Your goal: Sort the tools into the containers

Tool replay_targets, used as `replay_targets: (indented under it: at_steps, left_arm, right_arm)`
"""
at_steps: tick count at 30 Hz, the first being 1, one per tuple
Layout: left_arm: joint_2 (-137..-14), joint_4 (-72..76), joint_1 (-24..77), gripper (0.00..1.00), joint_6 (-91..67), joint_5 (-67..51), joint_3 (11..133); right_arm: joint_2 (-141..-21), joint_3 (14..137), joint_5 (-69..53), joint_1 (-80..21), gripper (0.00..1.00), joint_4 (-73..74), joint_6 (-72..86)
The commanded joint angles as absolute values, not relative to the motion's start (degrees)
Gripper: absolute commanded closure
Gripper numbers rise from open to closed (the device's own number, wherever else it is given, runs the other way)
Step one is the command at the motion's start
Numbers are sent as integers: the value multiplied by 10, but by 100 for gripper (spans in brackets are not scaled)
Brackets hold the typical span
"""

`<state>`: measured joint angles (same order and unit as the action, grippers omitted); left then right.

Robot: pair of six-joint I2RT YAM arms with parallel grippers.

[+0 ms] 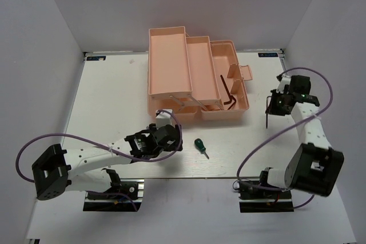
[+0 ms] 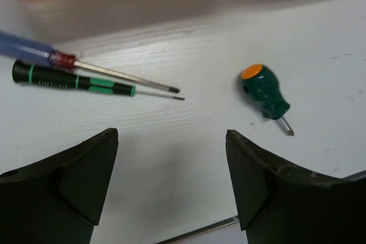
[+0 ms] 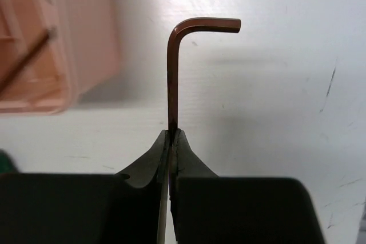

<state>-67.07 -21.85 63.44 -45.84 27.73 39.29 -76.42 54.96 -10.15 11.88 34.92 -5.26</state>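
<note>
The peach-pink toolbox [image 1: 189, 67] stands open at the back, its tiers folded out, with two dark hex keys [image 1: 229, 92] lying in its lower right tray. My right gripper [image 3: 172, 132] is shut on a third L-shaped hex key [image 3: 171, 72], held above the table to the right of the box [image 1: 269, 119]. My left gripper [image 2: 171, 135] is open and empty, low over the table. Beyond it lie a blue-and-red screwdriver [image 2: 86, 64], a slim black-and-green screwdriver [image 2: 74, 81] and a stubby green screwdriver [image 2: 263, 92], the last also seen from above [image 1: 201, 147].
White walls enclose the table on three sides. The toolbox's corner [image 3: 86, 38] lies just left of the held hex key. The left arm's purple cable [image 1: 86, 138] loops over the table's near left part. The table's front edge runs close behind the left gripper.
</note>
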Motion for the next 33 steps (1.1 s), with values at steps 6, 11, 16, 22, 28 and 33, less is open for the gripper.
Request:
replay_targets:
  at_steps: [6, 11, 16, 22, 28, 33]
  left_arm:
    - [-667, -279, 626, 10, -605, 301, 382]
    - [-694, -342, 614, 10, -677, 311, 407]
    - [-666, -365, 604, 6, -714, 318, 395]
    - [-635, -374, 576, 5, -767, 330, 374]
    - [-678, -353, 543, 33, -782, 323, 374]
    - [-740, -335, 523, 37, -782, 304, 379]
  right_arm:
    - [-760, 699, -344, 92, 100, 416, -95]
    - [-871, 804, -352, 1, 100, 382, -62]
    - [-987, 886, -279, -61, 100, 363, -24]
    - [-1047, 969, -254, -83, 49, 378, -14]
    - [-922, 860, -358, -83, 66, 347, -49]
    - [-833, 757, -441, -94, 100, 422, -178]
